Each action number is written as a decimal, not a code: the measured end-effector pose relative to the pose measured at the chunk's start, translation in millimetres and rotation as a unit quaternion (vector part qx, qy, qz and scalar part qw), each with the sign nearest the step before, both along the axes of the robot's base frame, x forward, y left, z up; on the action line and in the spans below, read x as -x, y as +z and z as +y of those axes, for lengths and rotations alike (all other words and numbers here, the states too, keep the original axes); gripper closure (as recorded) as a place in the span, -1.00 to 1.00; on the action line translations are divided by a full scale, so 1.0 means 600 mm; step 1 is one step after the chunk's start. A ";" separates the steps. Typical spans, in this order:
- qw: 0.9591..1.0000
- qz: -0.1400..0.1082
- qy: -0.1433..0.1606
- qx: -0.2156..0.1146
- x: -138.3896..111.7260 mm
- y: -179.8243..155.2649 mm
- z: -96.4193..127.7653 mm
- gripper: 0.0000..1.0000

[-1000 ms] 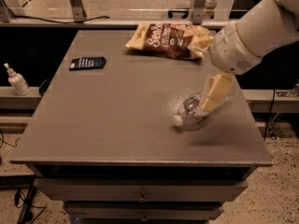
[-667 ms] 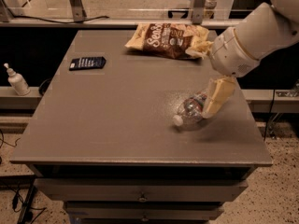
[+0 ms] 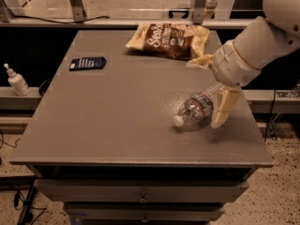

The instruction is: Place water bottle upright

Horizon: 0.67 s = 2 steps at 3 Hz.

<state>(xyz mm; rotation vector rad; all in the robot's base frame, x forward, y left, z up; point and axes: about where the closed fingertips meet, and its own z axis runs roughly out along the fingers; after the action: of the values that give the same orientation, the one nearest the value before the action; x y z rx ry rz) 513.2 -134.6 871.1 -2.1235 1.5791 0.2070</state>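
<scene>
The water bottle [image 3: 194, 110] lies on its side on the grey table [image 3: 117, 116], right of the middle. It is clear ribbed plastic with a label band, and its white cap [image 3: 178, 121] points to the front left. My gripper [image 3: 220, 108] comes down from the white arm [image 3: 253, 50] at the right and sits at the bottle's base end, against its right side. The far side of the bottle's base is hidden behind the gripper.
A brown chip bag [image 3: 168, 40] lies at the table's back, just behind the arm. A dark flat phone-like object [image 3: 87, 63] lies at the back left. A small white pump bottle [image 3: 17, 81] stands on a ledge left of the table. The table's right edge is close to the gripper.
The arm and gripper have shifted a little to the right and down along the bottle's base end. The bottle has stayed in the same place, lying down.
</scene>
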 end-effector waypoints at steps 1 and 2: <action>1.000 0.011 0.002 0.025 0.006 -0.032 0.003 -1.00; 0.999 0.018 -0.005 0.043 0.007 -0.050 0.009 -0.66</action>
<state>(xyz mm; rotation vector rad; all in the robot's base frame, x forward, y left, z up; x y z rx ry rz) 509.0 -129.4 841.2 -2.1877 1.6470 0.1779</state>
